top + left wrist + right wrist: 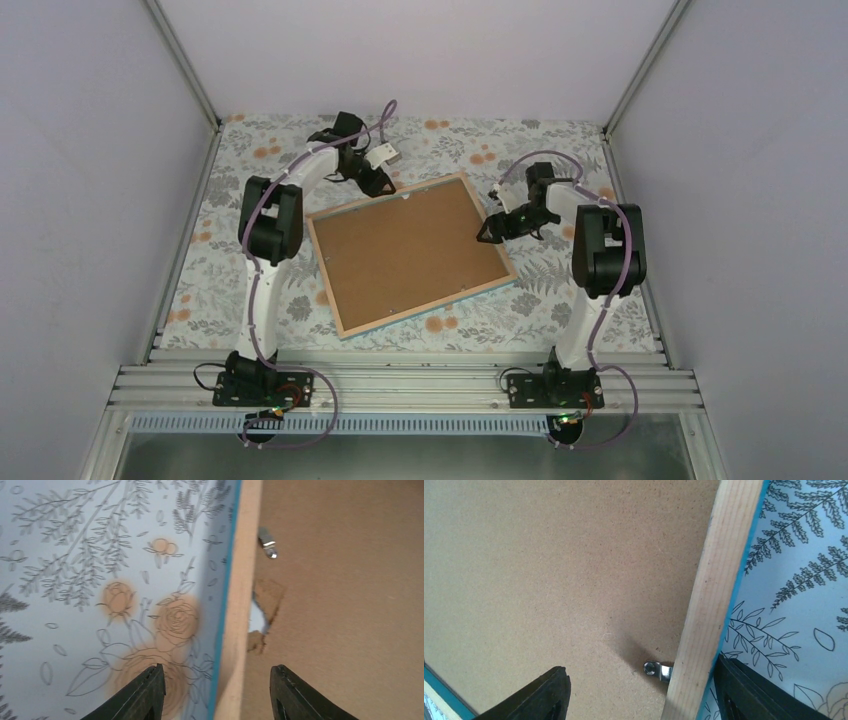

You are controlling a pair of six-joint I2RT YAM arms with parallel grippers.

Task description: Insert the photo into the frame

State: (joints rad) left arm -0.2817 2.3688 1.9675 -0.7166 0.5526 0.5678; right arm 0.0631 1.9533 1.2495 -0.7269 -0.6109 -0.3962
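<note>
Frame [706,600] lies back-up on the worktop [480,322]; left jaws and right jaws stand apart, straddling its rim.

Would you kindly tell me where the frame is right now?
In the top view, the frame lies back-up and tilted in the middle of the table, the left gripper over its far edge and the right gripper over its right edge.

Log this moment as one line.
frame face down, backing board in | left gripper open astride far rail | right gripper open astride right rail, near clip | photo unseen
</note>
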